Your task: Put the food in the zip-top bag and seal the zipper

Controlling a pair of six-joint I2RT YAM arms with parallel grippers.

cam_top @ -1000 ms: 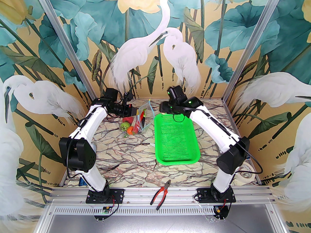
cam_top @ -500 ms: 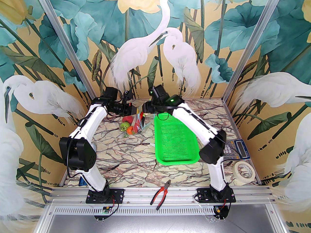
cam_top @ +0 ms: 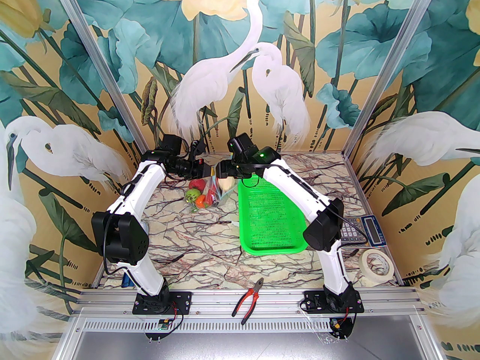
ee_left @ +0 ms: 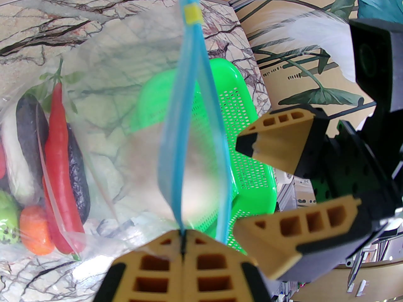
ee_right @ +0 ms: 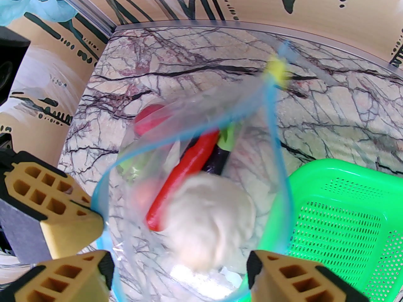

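Far centre of the marble table [cam_top: 202, 246]: zip-top bag [ee_left: 119, 83] is held up, mouth gaping. Left gripper [ee_left: 183, 236] is clamped tight on the near end of the zipper [ee_left: 185, 105], fingers pressed together on the blue strip. The strip's two sides bow apart, then meet again at a yellow slider [ee_left: 193, 13] at the far end. Right gripper [ee_right: 179, 261] hovers just above the mouth, fingers spread wide, nothing between them. Cream cauliflower [ee_right: 209, 222], blurred, sits inside the loop of the zipper, under the spread fingers. Deeper in the bag lie a red chili [ee_left: 58, 156] between two dark eggplants [ee_left: 30, 127], with an orange tomato [ee_left: 34, 233], a green cabbage [ee_left: 7, 219] and a red tomato [ee_right: 149, 118]. Green mesh basket [cam_top: 272, 219] lies just right of the bag. Pliers [cam_top: 248, 300] rest at the near edge, between the arm bases.
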